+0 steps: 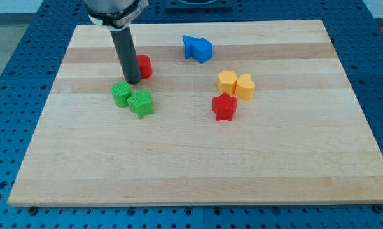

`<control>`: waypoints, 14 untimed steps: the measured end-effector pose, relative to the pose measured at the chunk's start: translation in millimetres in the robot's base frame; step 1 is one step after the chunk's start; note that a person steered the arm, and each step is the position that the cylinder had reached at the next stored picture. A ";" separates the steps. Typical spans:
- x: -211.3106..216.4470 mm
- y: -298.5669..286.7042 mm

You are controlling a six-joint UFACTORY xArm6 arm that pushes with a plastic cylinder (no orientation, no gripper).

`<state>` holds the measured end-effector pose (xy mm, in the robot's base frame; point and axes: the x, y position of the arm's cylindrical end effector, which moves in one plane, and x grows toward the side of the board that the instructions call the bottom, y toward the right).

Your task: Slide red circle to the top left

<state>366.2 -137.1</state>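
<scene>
Sitting nearest, below the red circle [144, 65]: two green blocks [132, 98] touching. Pressing against its left side: my tip [132, 81], a plain rod without jaws. Lying to its right: red star [224, 106], two yellow blocks [236, 84], blue blocks [198, 48] on the wooden board [179, 172].

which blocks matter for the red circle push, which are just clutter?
In play: red circle; my tip, at its left edge.
Lying about: two green blocks; two blue blocks; two yellow blocks; red star.
</scene>
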 end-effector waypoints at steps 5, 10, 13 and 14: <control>-52.1 41.6; -127.2 -13.3; -128.1 -44.3; -128.4 -44.3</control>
<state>237.7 -181.4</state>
